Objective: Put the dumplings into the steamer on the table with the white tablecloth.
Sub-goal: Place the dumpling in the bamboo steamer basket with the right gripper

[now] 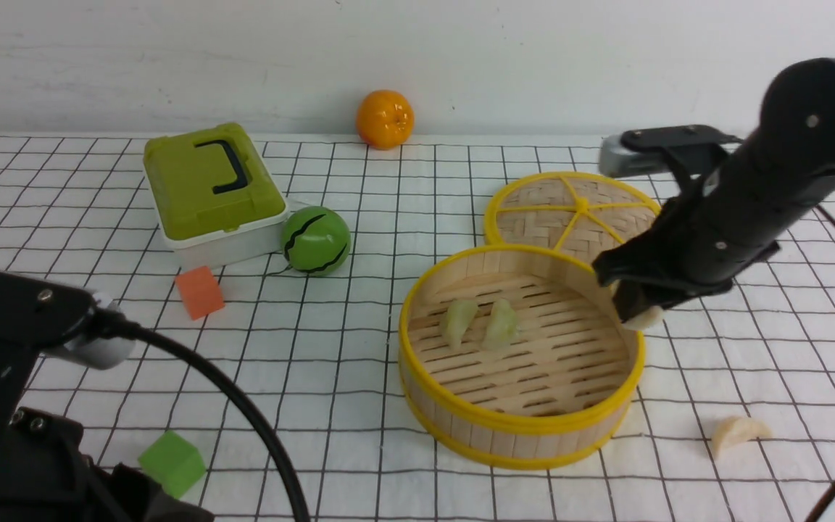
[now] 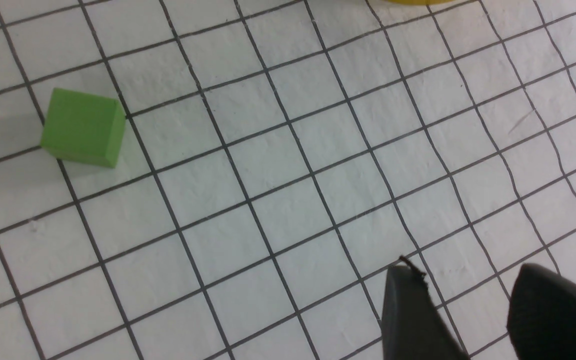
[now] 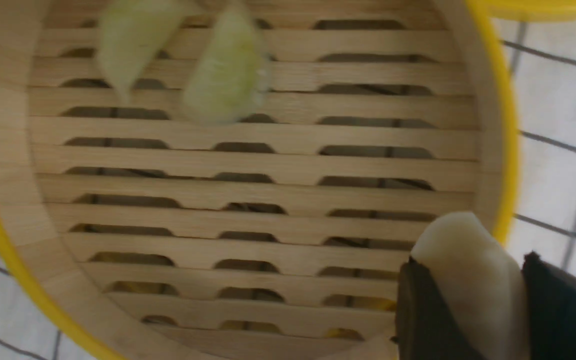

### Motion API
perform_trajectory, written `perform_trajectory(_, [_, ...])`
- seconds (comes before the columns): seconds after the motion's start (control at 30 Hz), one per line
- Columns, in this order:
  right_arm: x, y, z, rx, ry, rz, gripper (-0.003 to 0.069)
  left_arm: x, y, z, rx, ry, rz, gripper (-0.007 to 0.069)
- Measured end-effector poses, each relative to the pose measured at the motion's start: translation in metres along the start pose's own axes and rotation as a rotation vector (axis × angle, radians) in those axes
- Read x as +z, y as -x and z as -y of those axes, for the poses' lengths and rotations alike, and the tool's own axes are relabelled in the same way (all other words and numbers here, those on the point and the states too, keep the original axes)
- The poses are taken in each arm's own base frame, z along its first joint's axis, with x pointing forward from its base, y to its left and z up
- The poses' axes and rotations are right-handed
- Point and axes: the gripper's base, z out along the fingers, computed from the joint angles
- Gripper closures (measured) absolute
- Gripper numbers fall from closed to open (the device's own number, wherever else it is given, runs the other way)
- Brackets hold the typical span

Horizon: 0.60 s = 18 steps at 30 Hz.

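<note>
The steamer (image 1: 454, 424) stands on the white tablecloth (image 1: 330, 348) right of centre. Two pale greenish-white dumplings (image 1: 459, 320) (image 1: 501, 323) lie side by side on its slatted floor; they also show blurred in the right wrist view (image 3: 130, 37) (image 3: 228, 70). My right gripper (image 1: 638, 312) is shut on a cream dumpling (image 3: 473, 280) and holds it just above the steamer's right rim (image 3: 508, 150). Another cream dumpling (image 1: 738, 432) lies on the cloth right of the steamer. My left gripper (image 2: 463, 272) is open and empty over bare cloth at the front left.
The flat woven lid (image 1: 570, 210) lies behind the steamer. A green lunch box (image 1: 211, 188), a green ball (image 1: 315, 240), an orange cube (image 1: 199, 291) and an orange (image 1: 385, 119) sit farther back. A green cube (image 1: 172, 462) lies front left, and shows in the left wrist view (image 2: 83, 127).
</note>
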Motion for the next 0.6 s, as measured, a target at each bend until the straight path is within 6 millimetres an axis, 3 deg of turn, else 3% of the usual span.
perform_trajectory(0.13, [0.022, 0.005, -0.011, 0.032, 0.013, 0.053, 0.0419, 0.000, 0.000, 0.000, 0.000, 0.000, -0.002, 0.0343])
perform_trajectory(0.37, [0.071, 0.006, -0.003, 0.102, -0.011, 0.051, 0.0419, 0.000, -0.002, -0.001, 0.000, 0.007, -0.023, 0.0343])
perform_trajectory(0.47, [0.082, 0.004, -0.001, 0.105, -0.016, 0.036, 0.0419, 0.000, -0.002, -0.001, 0.000, 0.007, -0.026, 0.0343])
perform_trajectory(0.6, [0.088, 0.004, -0.001, 0.109, -0.017, 0.028, 0.0334, 0.000, -0.003, -0.001, 0.000, 0.010, -0.036, 0.0343])
